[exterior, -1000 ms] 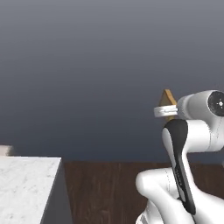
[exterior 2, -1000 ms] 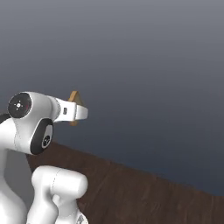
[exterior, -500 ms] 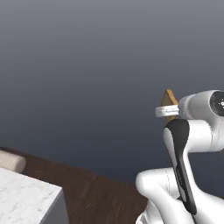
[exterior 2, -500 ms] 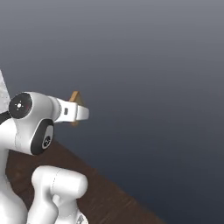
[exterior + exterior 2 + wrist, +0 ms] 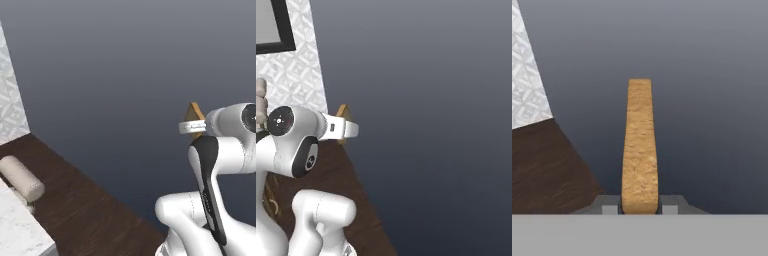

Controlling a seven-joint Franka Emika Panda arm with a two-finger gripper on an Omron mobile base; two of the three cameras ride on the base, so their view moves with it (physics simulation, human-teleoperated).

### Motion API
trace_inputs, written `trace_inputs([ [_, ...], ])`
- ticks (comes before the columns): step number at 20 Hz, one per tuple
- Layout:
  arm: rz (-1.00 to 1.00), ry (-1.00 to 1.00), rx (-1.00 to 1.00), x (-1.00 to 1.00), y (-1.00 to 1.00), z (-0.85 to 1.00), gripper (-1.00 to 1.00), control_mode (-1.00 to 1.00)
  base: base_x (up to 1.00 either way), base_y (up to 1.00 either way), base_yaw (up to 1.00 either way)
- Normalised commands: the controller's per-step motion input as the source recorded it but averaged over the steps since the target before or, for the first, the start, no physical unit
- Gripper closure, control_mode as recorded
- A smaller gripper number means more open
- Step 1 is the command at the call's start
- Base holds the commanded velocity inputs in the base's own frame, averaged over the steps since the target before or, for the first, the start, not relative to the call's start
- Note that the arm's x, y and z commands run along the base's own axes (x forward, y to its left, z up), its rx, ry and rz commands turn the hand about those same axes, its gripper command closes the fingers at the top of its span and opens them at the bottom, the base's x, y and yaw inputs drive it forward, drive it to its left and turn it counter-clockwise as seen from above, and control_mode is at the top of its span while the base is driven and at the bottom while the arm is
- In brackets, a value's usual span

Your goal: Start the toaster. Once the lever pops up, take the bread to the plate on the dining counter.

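The bread [image 5: 639, 145] is a tan slice seen edge-on, standing up between my two dark fingertips. My gripper [image 5: 640, 202] is shut on its lower end. From the left base view the bread [image 5: 195, 112] shows as a brown corner poking above the white wrist, held high in the air. In the right base view the bread [image 5: 342, 111] peeks out behind the hand. A corner of the white marble dining counter [image 5: 20, 235] shows at the lower left. The toaster and the plate are out of view.
A round beige stool [image 5: 21, 178] lies beside the counter corner over dark wooden floor [image 5: 85, 210]. A pale patterned wall [image 5: 296, 80] with a dark-framed panel [image 5: 276, 25] stands to the left. A plain grey backdrop lies ahead.
The whole picture has swung, so the base has turned. The counter corner has slid left and down; the stool and patterned wall have come into view. The bread stays in the gripper.
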Motion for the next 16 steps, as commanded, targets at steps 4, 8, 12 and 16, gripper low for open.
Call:
trace_inputs([
  [4,0.00,0.00,0.00,0.00,0.00,0.00,1.00,1.00,1.00,-0.23,0.60],
  [8,0.00,0.00,0.00,0.00,0.00,0.00,1.00,1.00,1.00,-0.19,0.59],
  [12,0.00,0.00,0.00,0.00,0.00,0.00,1.00,1.00,1.00,-0.16,0.59],
  [16,0.00,0.00,0.00,0.00,0.00,0.00,1.00,1.00,1.00,-0.36,0.52],
])
